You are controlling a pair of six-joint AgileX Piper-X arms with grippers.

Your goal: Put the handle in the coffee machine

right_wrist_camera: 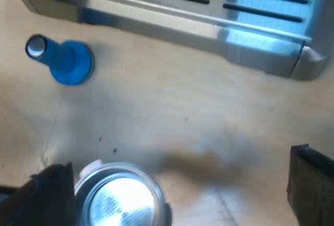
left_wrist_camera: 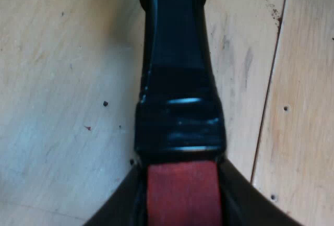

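Holder: dark-handled metal holder (left_wrist_camera: 177, 80), just short of the silver espresso machine (right_wrist_camera: 172, 12).
Axis: straight out from my left gripper (left_wrist_camera: 181, 169), which is clamped on its red end.
My right gripper (right_wrist_camera: 180, 184): spread wide around the holder's basket.

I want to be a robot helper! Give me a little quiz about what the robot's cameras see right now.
1. True or false: the tamper standing near the machine is blue.
2. What is the left end effector shut on? A: the handle, at its red end. B: a mug. C: the tamper.
3. Fill the gap: the right end effector, over the table near the holder, has its fingers ___.

Key: 1 true; 2 A; 3 open.
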